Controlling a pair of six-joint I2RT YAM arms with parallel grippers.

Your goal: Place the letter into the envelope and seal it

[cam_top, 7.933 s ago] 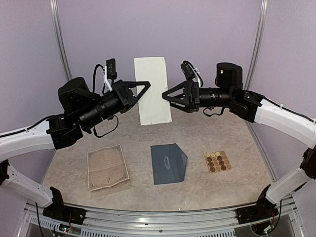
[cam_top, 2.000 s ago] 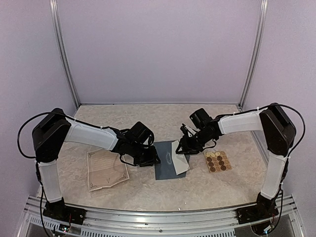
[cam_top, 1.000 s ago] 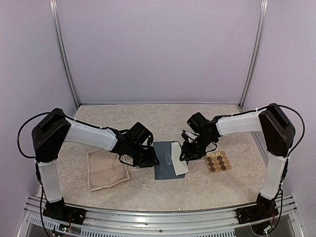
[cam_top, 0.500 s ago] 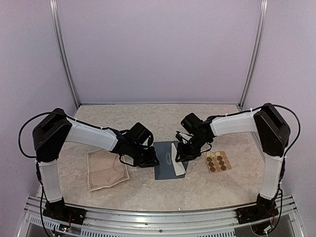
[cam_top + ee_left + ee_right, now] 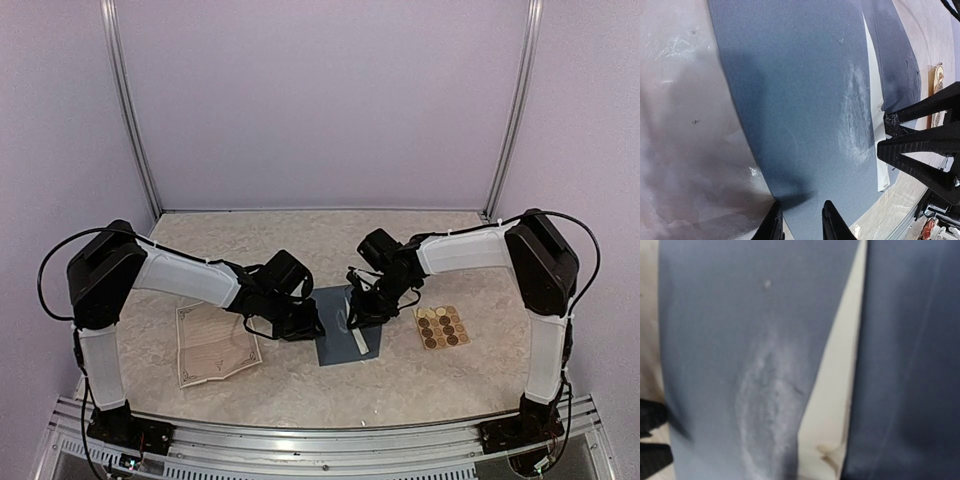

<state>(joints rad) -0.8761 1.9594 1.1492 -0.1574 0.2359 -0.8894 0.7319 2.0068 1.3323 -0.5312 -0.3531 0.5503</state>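
Letter [image 5: 871,110] partly inside envelope [image 5: 790,100]

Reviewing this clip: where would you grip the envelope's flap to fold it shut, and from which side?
Probably its free outer edge, approached from the right by the right gripper. The flap lies open beside the cream strip of the letter, hinged along it, so only the far edge can lift.

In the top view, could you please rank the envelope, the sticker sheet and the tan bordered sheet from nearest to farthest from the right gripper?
1. envelope, right beneath the right gripper.
2. sticker sheet, close by on the right.
3. tan bordered sheet, far left.
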